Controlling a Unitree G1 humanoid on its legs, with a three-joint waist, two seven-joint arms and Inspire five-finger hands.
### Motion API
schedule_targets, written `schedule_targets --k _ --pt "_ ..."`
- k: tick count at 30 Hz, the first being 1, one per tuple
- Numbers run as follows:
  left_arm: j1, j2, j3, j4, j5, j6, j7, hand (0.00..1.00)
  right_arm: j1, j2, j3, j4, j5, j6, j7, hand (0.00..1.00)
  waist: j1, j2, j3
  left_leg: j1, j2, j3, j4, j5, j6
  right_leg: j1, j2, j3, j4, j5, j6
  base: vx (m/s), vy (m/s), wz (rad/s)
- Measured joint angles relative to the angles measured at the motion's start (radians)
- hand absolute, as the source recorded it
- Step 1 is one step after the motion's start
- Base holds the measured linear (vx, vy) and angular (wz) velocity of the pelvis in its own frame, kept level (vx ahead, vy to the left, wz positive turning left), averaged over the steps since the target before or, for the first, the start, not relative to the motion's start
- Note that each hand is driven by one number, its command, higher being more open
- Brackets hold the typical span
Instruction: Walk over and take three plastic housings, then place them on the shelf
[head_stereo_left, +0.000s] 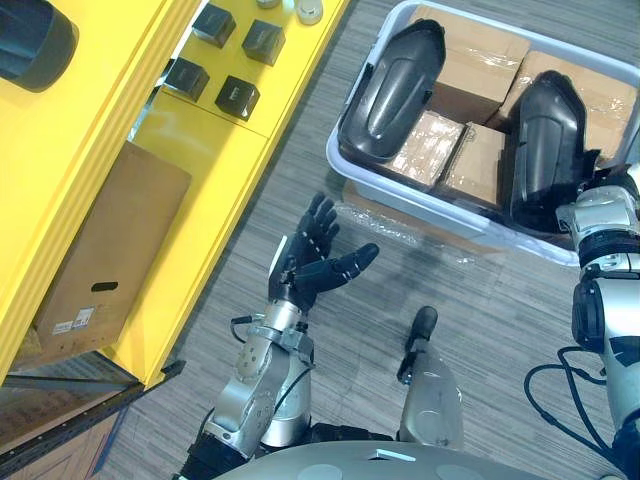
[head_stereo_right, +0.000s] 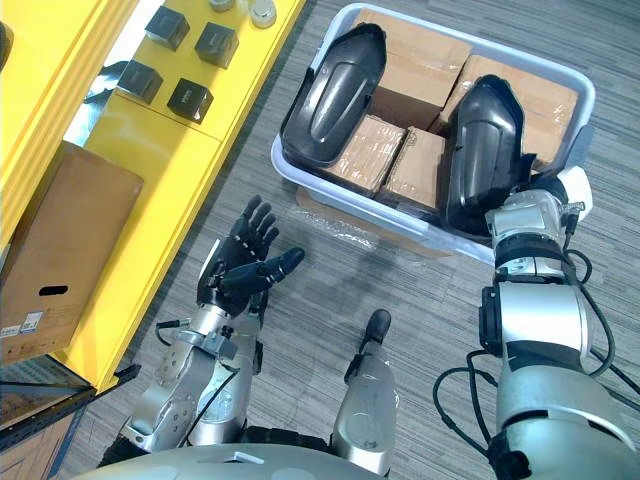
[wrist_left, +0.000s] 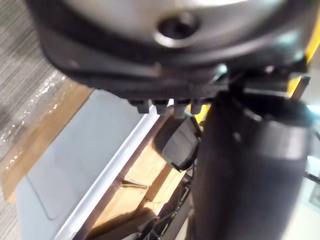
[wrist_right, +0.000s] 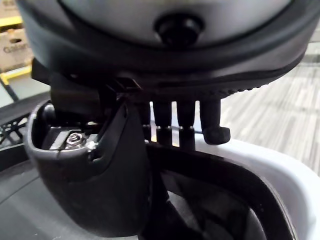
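Observation:
Two black plastic housings lie on cardboard boxes inside a white bin on the floor. The left housing is untouched. My right hand is at the near end of the right housing. Its fingers hook over the housing's rim and the thumb presses on the near side, so the rim is pinched. My left hand hovers open above the carpet, short of the bin, holding nothing.
A yellow shelf runs along the left, with small black boxes on the level below its top and a cardboard box lower down. A flat cardboard sheet under plastic film sticks out from beneath the bin.

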Motion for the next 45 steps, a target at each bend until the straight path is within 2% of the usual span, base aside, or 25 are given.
schedule_targets --k 5,7,12,14,16,18,19,21,25,27,30,32,37,40,45 --pt "0.006 0.015 0.001 -0.021 0.002 0.000 -0.007 1.00 0.058 -0.001 -0.016 -0.074 0.039 -0.073 -0.087 0.00 -0.010 -0.003 0.000 0.041 0.007 0.011 -0.040 0.017 -0.001 0.023 0.008 0.007 -0.018 0.002 0.003 0.00 -0.021 -0.06" --pt "0.011 0.021 0.006 -0.058 0.006 -0.001 -0.010 1.00 0.109 -0.001 -0.016 -0.191 0.037 -0.100 -0.117 0.00 -0.011 -0.008 0.000 0.058 0.014 0.023 -0.050 0.019 -0.004 0.029 0.014 0.015 -0.019 0.003 0.002 0.03 -0.031 -0.15" --pt "-0.032 0.028 0.036 -0.126 0.009 0.000 -0.028 1.00 0.212 0.006 -0.020 -0.512 -0.016 -0.224 -0.200 0.00 -0.039 -0.021 -0.008 0.124 0.021 0.052 -0.067 0.011 -0.006 0.075 0.023 0.034 -0.041 0.004 0.004 0.04 -0.026 -0.16" --pt "-0.064 0.034 0.040 -0.130 0.001 0.010 -0.030 1.00 0.265 0.049 -0.034 -0.605 -0.066 -0.258 -0.225 0.00 -0.052 -0.041 -0.044 0.131 0.024 0.056 -0.067 0.003 -0.008 0.087 0.028 0.035 -0.059 0.005 0.005 0.06 -0.019 -0.10" --pt "-0.104 0.043 0.051 -0.130 -0.049 0.062 -0.031 1.00 0.341 0.134 -0.035 -0.686 -0.137 -0.301 -0.236 0.00 -0.057 -0.077 -0.102 0.154 0.032 0.081 -0.067 -0.014 -0.013 0.099 0.038 0.054 -0.074 0.007 0.005 0.11 -0.024 -0.26" --pt "-0.132 0.042 0.055 -0.129 -0.074 0.101 -0.029 1.00 0.401 0.189 -0.034 -0.739 -0.174 -0.322 -0.238 0.00 -0.064 -0.096 -0.130 0.180 0.035 0.091 -0.067 -0.027 -0.015 0.129 0.041 0.056 -0.093 0.007 0.005 0.08 -0.014 -0.17" --pt "-0.146 0.038 0.055 -0.126 -0.079 0.122 -0.026 1.00 0.438 0.223 -0.034 -0.775 -0.198 -0.330 -0.239 0.00 -0.073 -0.105 -0.159 0.182 0.035 0.093 -0.067 -0.032 -0.015 0.138 0.043 0.056 -0.109 0.009 0.007 0.06 -0.010 -0.05" --pt "-0.172 0.028 0.055 -0.123 -0.096 0.157 -0.016 1.00 0.472 0.263 -0.029 -0.815 -0.209 -0.341 -0.239 0.00 -0.083 -0.107 -0.173 0.204 0.035 0.100 -0.067 -0.039 -0.016 0.160 0.044 0.057 -0.120 0.009 0.007 0.06 -0.008 -0.08" --pt "-0.244 -0.020 0.041 -0.020 -0.174 0.227 0.073 1.00 0.525 0.330 0.005 -0.869 -0.213 -0.343 -0.239 0.00 -0.089 -0.106 -0.223 0.243 0.038 0.121 -0.068 -0.056 -0.019 0.195 0.049 0.073 -0.142 0.013 0.008 0.03 -0.008 -0.14" --pt "-0.268 -0.034 0.030 0.034 -0.203 0.242 0.114 1.00 0.549 0.353 0.026 -0.906 -0.242 -0.345 -0.239 0.00 -0.096 -0.106 -0.242 0.250 0.039 0.131 -0.068 -0.060 -0.019 0.197 0.050 0.081 -0.146 0.014 0.009 0.00 -0.007 -0.13" --pt "-0.282 -0.048 0.027 0.093 -0.240 0.244 0.161 1.00 0.563 0.395 0.066 -0.917 -0.248 -0.366 -0.239 0.00 -0.114 -0.112 -0.256 0.270 0.038 0.140 -0.068 -0.065 -0.019 0.217 0.050 0.084 -0.158 0.018 0.009 0.00 -0.004 -0.08" --pt "-0.283 -0.075 0.028 0.116 -0.241 0.244 0.203 1.00 0.591 0.415 0.089 -0.917 -0.248 -0.385 -0.238 0.00 -0.111 -0.115 -0.275 0.276 0.038 0.140 -0.068 -0.068 -0.020 0.227 0.050 0.084 -0.165 0.021 0.009 -0.01 -0.001 -0.02" --pt "-0.314 -0.076 0.028 0.164 -0.235 0.242 0.280 1.00 0.604 0.450 0.153 -0.917 -0.249 -0.414 -0.232 0.00 -0.111 -0.118 -0.289 0.286 0.038 0.141 -0.068 -0.068 -0.020 0.241 0.051 0.082 -0.177 0.027 0.008 -0.02 -0.001 0.00" --pt "-0.318 -0.076 0.031 0.189 -0.235 0.240 0.283 1.00 0.625 0.454 0.196 -0.917 -0.248 -0.439 -0.225 0.00 -0.110 -0.127 -0.307 0.286 0.037 0.140 -0.068 -0.068 -0.020 0.242 0.051 0.082 -0.178 0.027 0.008 0.00 0.000 0.00" --pt "-0.324 -0.077 0.034 0.189 -0.235 0.239 0.283 1.00 0.633 0.484 0.235 -0.915 -0.247 -0.446 -0.207 0.00 -0.110 -0.135 -0.314 0.292 0.035 0.139 -0.068 -0.068 -0.019 0.258 0.050 0.080 -0.196 0.036 0.009 0.00 0.000 0.00"
